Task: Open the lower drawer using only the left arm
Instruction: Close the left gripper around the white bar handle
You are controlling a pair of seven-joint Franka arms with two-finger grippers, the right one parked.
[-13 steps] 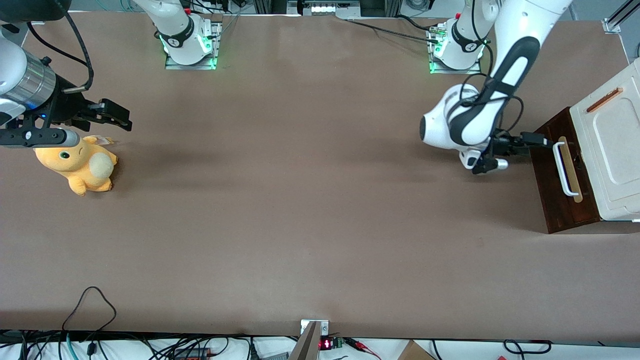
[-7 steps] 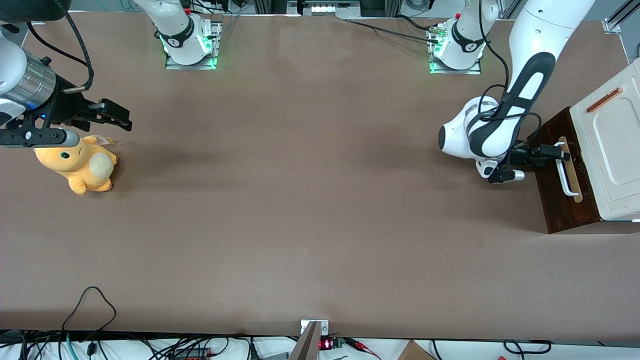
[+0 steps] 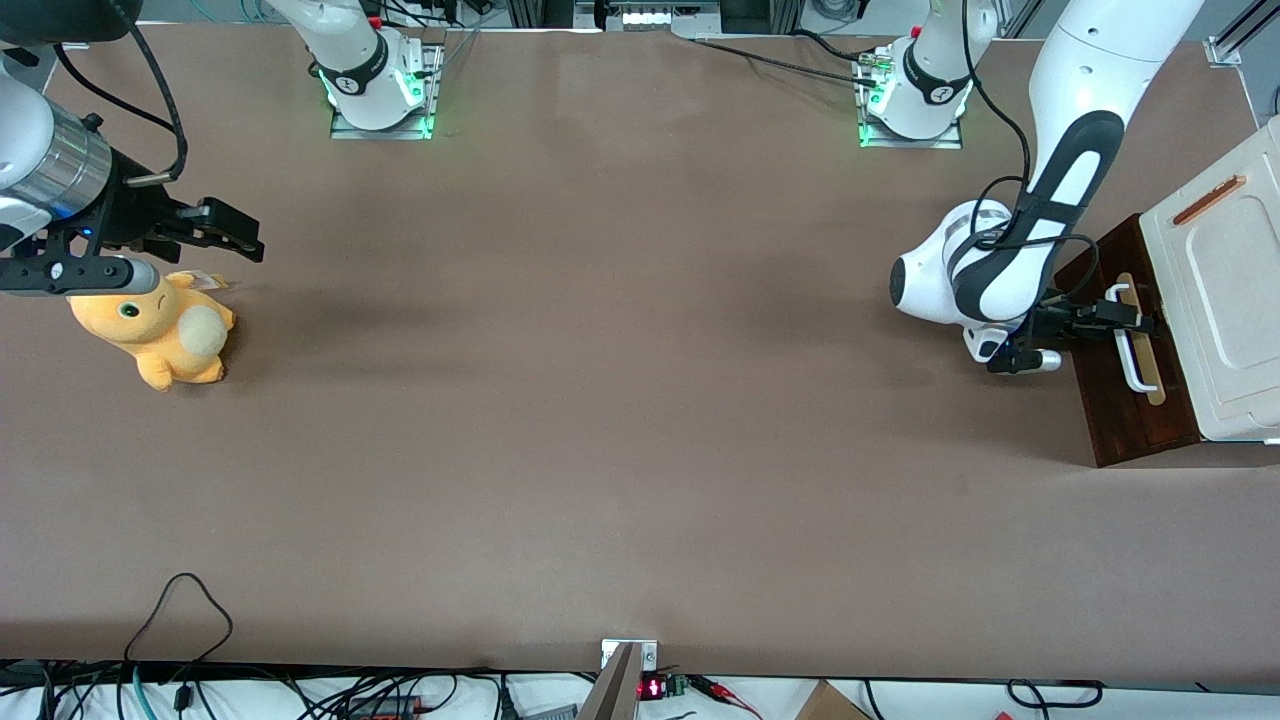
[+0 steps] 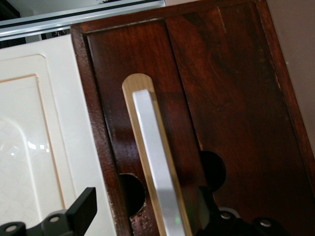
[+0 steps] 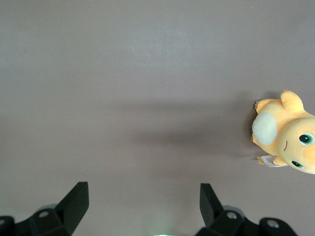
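The lower drawer shows its dark brown front at the working arm's end of the table. Its white bar handle lies on a pale wood strip. The left arm's gripper is open and sits at the handle's end farther from the front camera. In the left wrist view the dark drawer front takes up the middle and right of the frame. The white handle runs between the two black fingers of the open gripper. The fingers straddle the bar with gaps on both sides.
The cream-white panelled part with a small orange-brown handle sits above the drawer. An orange plush toy lies toward the parked arm's end. Cables trail at the table edge nearest the front camera.
The left arm has carried its gripper toward the drawer front and a little nearer the front camera. It was short of the handle; it now straddles the bar.
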